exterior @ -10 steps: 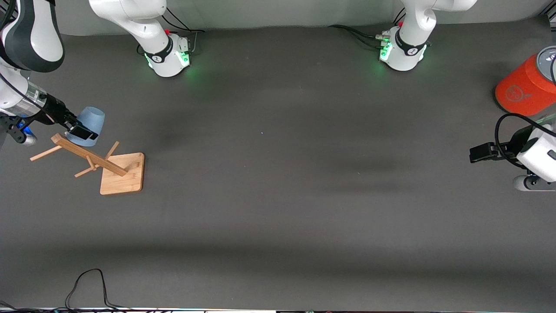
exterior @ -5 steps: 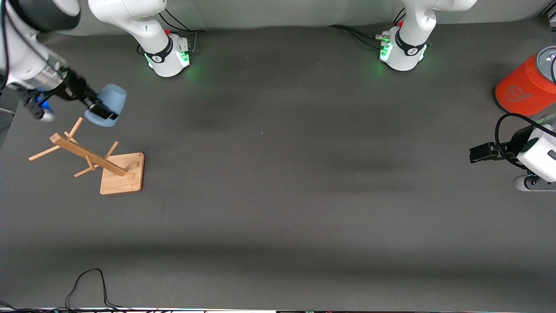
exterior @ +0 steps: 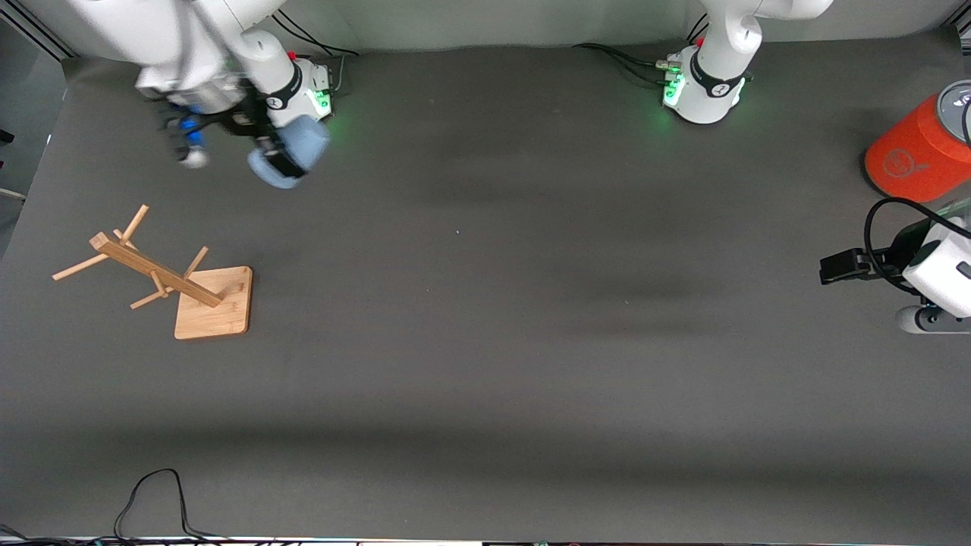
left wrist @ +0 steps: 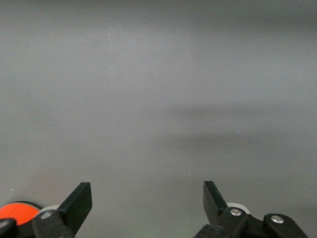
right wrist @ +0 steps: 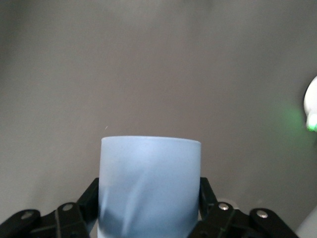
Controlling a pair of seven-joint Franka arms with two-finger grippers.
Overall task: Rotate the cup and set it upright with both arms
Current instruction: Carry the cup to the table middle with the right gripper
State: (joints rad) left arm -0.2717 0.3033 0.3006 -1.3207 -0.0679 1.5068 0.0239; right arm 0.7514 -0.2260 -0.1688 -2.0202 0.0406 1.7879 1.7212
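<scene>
Pale-blue plastic, the cup (exterior: 290, 152) hung in the air at the upper left of the front frame, clamped by the right gripper (exterior: 274, 161) over the counter (exterior: 485, 341) just in front of the right arm's green-lit base (exterior: 300, 95). It lay tilted rather than upright, and which end was its mouth could not be told. In the right wrist view the cup (right wrist: 150, 186) filled the lower middle of the frame, and the black fingers (right wrist: 91, 198) pressed against both of its sides.

Lower in the front frame, toward the right arm's end of the counter and nearer to the camera than the cup, a wooden cup rack (exterior: 163, 280) stood on its square base, its pegs bare.

At the right edge of the front frame the left gripper (exterior: 838, 267) waited high over the counter, released and holding nothing; the left wrist view showed its fingers (left wrist: 79, 203) spread wide over bare grey surface. An orange canister with a grey lid (exterior: 918, 152) stood upright on the counter near that gripper, farther from the camera.
</scene>
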